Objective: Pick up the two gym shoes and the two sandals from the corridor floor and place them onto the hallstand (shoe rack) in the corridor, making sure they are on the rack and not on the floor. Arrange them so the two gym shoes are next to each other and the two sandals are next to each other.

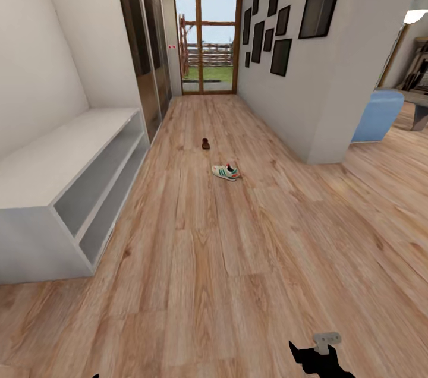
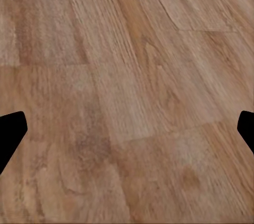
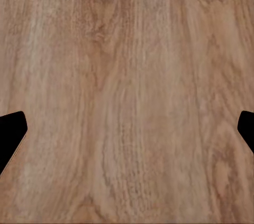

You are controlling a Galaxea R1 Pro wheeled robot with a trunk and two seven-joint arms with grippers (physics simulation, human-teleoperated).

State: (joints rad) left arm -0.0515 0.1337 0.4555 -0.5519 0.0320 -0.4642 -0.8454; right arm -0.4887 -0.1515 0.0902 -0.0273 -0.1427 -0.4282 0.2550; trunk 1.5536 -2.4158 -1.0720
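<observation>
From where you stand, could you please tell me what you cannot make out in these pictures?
- Gym shoes, head view: too far to tell whether one sneaker or two lie there.
- Sandals, head view: a small brown shape; pair or single unclear.
- Hallstand, head view: its left part is cut off by the frame edge.
- Right end effector, head view: cropped by the bottom edge.

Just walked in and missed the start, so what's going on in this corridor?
The robot is handling nothing at the moment. A gym shoe and a small brown sandal lie on the corridor floor well ahead of it. The pale grey shoe rack stands along the left wall, its visible top and shelves bare. The left gripper and right gripper are both open over bare planks, holding nothing.
</observation>
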